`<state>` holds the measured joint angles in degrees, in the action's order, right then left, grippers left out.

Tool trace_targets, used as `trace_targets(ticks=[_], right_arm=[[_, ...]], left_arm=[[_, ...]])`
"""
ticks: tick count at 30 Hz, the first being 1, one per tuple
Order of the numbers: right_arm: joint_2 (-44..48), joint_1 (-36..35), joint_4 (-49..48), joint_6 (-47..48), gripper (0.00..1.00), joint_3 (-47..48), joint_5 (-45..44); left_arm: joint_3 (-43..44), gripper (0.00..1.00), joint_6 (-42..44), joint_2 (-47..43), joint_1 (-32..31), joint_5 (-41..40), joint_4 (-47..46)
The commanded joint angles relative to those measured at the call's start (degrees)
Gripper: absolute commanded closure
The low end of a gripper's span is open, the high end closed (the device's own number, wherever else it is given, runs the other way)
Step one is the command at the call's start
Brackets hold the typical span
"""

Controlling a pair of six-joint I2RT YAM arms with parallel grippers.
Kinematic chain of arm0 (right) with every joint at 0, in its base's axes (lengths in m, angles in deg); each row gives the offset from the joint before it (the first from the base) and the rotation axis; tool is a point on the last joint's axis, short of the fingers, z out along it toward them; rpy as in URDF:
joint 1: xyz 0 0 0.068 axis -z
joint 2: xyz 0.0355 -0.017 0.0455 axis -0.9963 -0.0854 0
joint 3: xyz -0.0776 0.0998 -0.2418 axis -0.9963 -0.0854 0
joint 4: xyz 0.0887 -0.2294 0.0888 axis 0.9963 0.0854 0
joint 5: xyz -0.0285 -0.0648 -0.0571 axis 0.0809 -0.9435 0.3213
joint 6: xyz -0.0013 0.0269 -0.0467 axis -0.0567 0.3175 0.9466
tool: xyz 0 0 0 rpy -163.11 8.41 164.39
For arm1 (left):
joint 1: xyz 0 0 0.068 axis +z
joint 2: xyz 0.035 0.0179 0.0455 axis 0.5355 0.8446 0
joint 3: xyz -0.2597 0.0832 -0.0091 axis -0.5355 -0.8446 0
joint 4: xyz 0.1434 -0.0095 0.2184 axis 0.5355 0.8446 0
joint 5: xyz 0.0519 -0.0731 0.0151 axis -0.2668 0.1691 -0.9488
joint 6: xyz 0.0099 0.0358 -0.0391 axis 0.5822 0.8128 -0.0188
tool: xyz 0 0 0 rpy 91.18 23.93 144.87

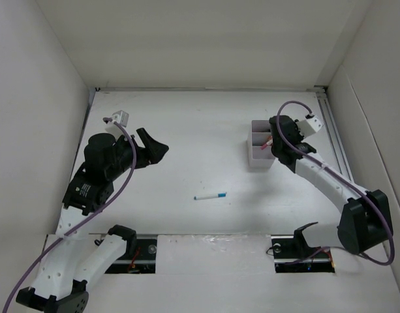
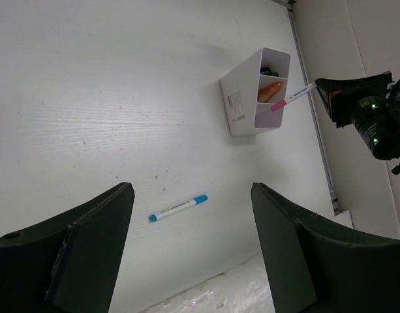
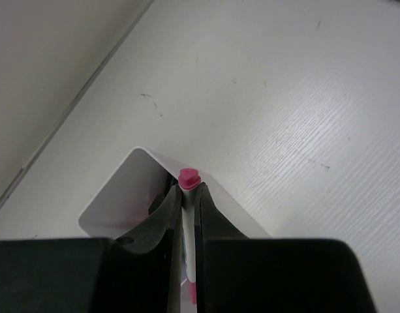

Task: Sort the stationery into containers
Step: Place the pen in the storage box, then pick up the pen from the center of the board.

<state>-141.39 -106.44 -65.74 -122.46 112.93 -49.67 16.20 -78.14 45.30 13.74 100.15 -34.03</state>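
**Q:** What do we take the room to be?

**A:** In the overhead view we see a white surface (image 1: 206, 124) boxed in by pale walls (image 1: 30, 98) at the left, top and right of the frame. A metal rail (image 1: 335, 130) runs down the surface's right edge. The two arms (image 1: 330, 182) rise from its bottom edge.

**Q:** Where do we find the stationery and its container?

**A:** The white box (image 1: 260, 156) stands upright at the upper right, near the rail but apart from it. In the left wrist view we count three open compartments in a row. An orange marker (image 2: 271, 91) leans in the middle one, and the topmost holds a dark item (image 2: 270, 70) that we cannot identify. A blue-capped pen (image 1: 210, 195) lies flat at lower centre, well apart from the box and from both arms.

**Q:** How do the fingers stand?

**A:** The right fingers (image 3: 162, 222) are pressed onto a pink-tipped pen (image 3: 188, 177), pinching it. Its tip sits over the rim of the lowest compartment in the left wrist frame. The left fingers (image 2: 89, 248) are spread and hold nothing; they hover at centre left of the overhead frame.

**Q:** What room for moving do we note?

**A:** A broad stretch of surface lies between the left fingers and the box, with the blue-capped pen in it. The box's side towards the rail is the tight one.
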Motion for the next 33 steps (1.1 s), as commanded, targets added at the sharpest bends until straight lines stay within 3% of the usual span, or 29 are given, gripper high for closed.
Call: trace_targets(ticks=[1, 5, 8, 12, 16, 20, 22, 25, 26, 27, 29, 30, 32, 33], right_arm=[[-1.22, -0.8, -1.55, -3.15, 1.0, -0.37, -3.43], [-2.28, -2.03, -1.55, -3.16, 0.98, -0.37, -3.43], [-2.8, -2.74, -1.55, -3.16, 0.9, 0.16, -4.48], [-2.8, -3.97, -1.02, -3.68, 0.75, 0.16, -4.48], [-2.8, -4.5, 0.29, -3.68, 0.48, 0.16, -5.1], [-0.09, -5.02, 1.88, -2.55, 0.35, 0.16, -3.87], [3.16, -5.63, 1.88, 1.48, 0.35, 0.16, -1.6], [6.86, -6.42, -0.76, 11.39, 0.49, 0.16, 11.74], [6.86, -6.43, -0.76, 11.43, 0.57, 0.16, 16.3], [6.86, -8.0, -0.76, 13.44, 0.78, 0.68, 28.18], [5.91, -10.37, 3.09, 19.39, 0.99, 2.62, 38.1], [4.85, -11.95, 7.11, 21.43, 0.99, 3.23, 48.15], [-0.15, -17.57, 12.22, 25.47, 0.98, 6.39, 54.2], [-2.25, -19.94, 14.42, 26.54, 0.89, 7.27, 55.79]], left_arm=[[-0.5, 0.3, 0.75, -0.09, 0.09, 1.2, -2.46], [-1.03, 0.3, 0.75, -0.62, 0.09, 0.68, -2.46], [-1.03, 0.3, 0.75, -0.62, 0.09, 0.68, -2.46], [-1.03, 0.3, 0.75, -0.62, 0.09, 0.15, -2.46], [-1.03, 0.3, 0.75, -0.62, 0.09, 0.15, -2.46], [-0.5, 0.3, 0.75, -0.62, 0.09, 0.15, -2.46], [-0.5, 0.3, 0.75, -0.62, 0.09, -0.38, -2.46], [1.24, 0.3, 0.75, -0.62, 0.09, -1.08, -1.94], [1.86, 0.3, 1.27, -0.62, 0.09, -1.69, -1.94], [2.48, 0.3, 1.28, -0.62, 0.09, -2.39, -1.94], [4.32, 0.3, 1.28, -0.62, 0.09, -3.18, -1.32], [4.85, 0.3, 1.28, -0.62, 0.09, -3.19, -1.32], [5.91, 0.3, 1.28, -0.62, 0.09, -3.72, -0.79], [6.61, 0.29, 0.76, -0.62, 0.09, -3.72, -0.79]])
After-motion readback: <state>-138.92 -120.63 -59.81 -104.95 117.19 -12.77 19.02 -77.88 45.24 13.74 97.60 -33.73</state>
